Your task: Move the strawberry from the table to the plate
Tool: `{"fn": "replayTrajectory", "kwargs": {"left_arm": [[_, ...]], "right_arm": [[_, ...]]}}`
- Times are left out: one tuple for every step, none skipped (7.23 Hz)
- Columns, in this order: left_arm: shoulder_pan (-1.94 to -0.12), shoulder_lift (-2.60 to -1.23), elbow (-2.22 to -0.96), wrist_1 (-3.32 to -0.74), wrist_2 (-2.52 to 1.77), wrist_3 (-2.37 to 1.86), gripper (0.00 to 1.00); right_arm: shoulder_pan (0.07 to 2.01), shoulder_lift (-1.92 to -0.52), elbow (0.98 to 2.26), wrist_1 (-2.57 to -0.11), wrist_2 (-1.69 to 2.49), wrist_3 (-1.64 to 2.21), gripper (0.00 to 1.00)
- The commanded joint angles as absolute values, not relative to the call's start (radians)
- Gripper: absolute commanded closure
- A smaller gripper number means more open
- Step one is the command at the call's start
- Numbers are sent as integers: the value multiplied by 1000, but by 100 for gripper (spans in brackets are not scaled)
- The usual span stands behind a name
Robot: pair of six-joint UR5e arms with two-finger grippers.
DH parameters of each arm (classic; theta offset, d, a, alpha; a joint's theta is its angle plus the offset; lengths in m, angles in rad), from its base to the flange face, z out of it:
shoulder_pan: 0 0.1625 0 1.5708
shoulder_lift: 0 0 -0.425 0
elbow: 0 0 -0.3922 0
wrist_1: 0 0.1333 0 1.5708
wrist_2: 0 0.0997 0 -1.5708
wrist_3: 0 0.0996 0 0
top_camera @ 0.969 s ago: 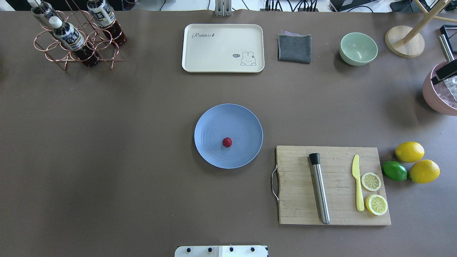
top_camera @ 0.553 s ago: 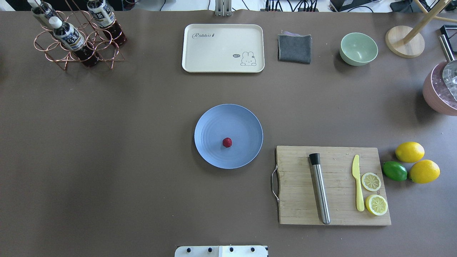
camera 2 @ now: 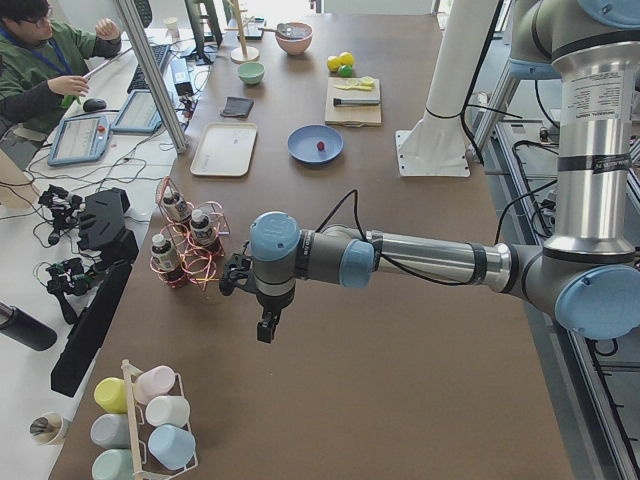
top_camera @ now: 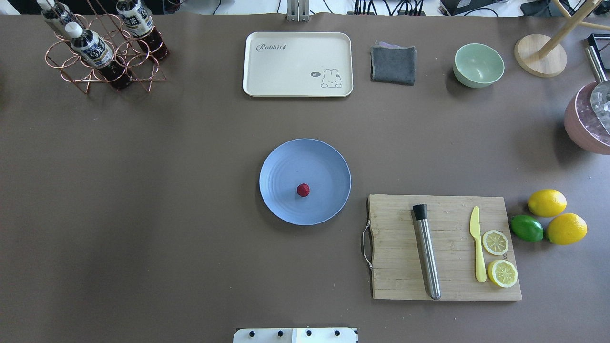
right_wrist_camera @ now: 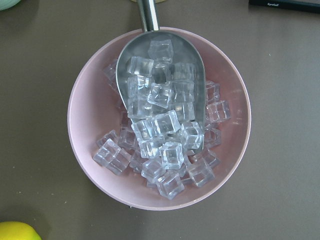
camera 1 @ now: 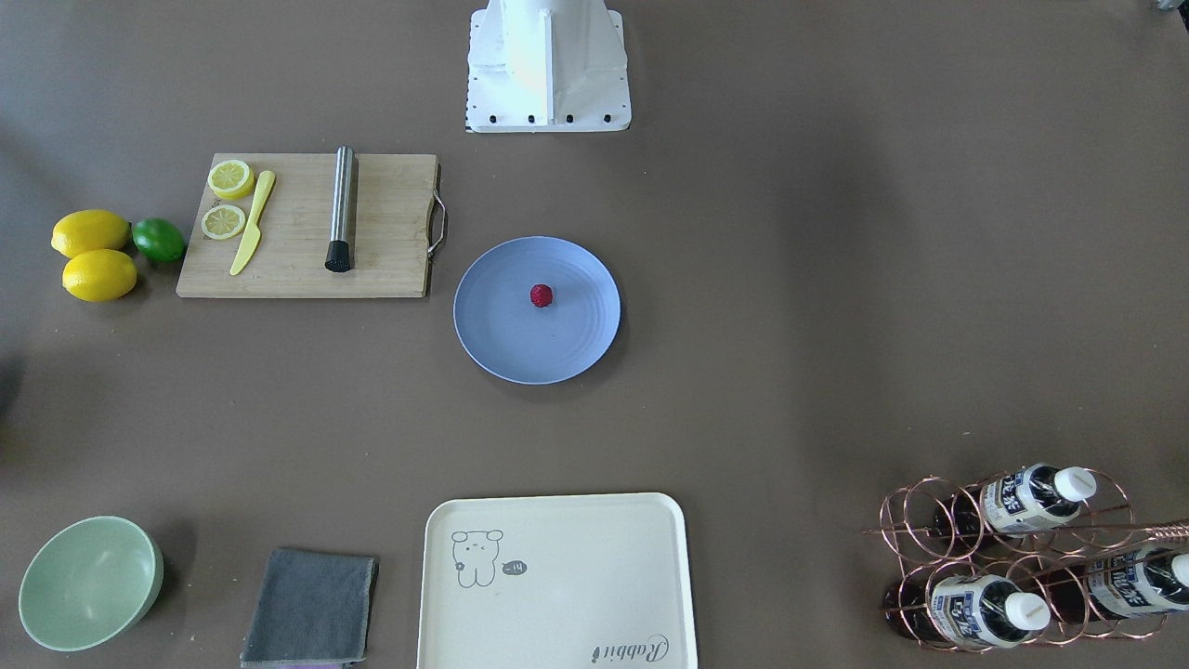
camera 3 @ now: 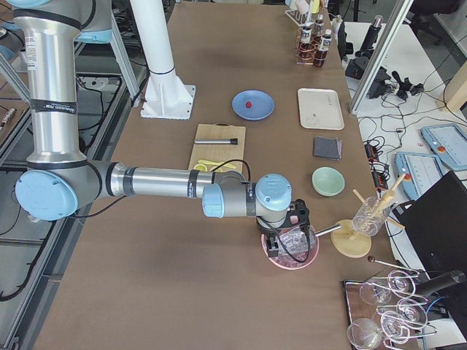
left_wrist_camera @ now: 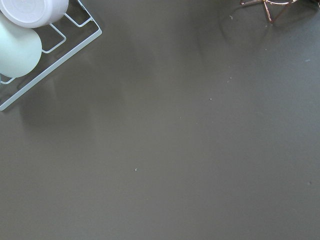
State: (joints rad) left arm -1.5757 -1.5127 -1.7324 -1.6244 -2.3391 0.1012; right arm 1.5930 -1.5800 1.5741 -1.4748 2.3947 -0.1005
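We are finding the strawberry [top_camera: 303, 190] lying on the plate [top_camera: 286, 162], a little off its centre. It is well apart from both sets of jaws and touched by neither. We are judging the placing done, so the step in hand is simply parking clear. We are wanting any arm travel kept high and away from the plate, since a small round berry may roll if the plate is nudged. The left gripper [camera 2: 265, 330] is hanging fingers-down over bare table [camera 2: 400, 380], its arm reaching out nearly level. The copper bottle rack [camera 2: 185, 250] is sitting just beside its jaws, and a cup rack [camera 2: 150, 425] is standing near them on the other side. The right gripper [camera 3: 279, 244] is hovering directly above the pink bowl [right_wrist_camera: 82, 115] of ice cubes and its metal scoop [right_wrist_camera: 148, 15]. We cannot tell whether either pair of jaws is open or closed.
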Motion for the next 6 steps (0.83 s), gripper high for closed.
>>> {"fn": "replayTrajectory", "kwargs": {"left_arm": [[-1578,-1513,-1732,-1624,-2339,101,2],[-1578,-1513,-1730,-1624,-2333,101,2],[-1589,-1513,-1729,-1624,-2335,101,2],[-1604,-1513,-1724,-1624,-2333,101,2],[-1605,-1513,-1724,-1624,-2335,101,2],[-1605,-1496,-1729,-1626,-2335,101,2]], "right_arm": [[1594,-1577,1571,-1474,2396,-97,0],[1594,-1577,1571,-1474,2399,-97,0],[1594,-1578,1572,-1474,2405,-97,0],[1594,-1578,1575,-1474,2405,-97,0],[1594,-1578,1575,-1474,2405,-95,0],[1594,-1577,1578,-1476,2405,-94,0]]}}
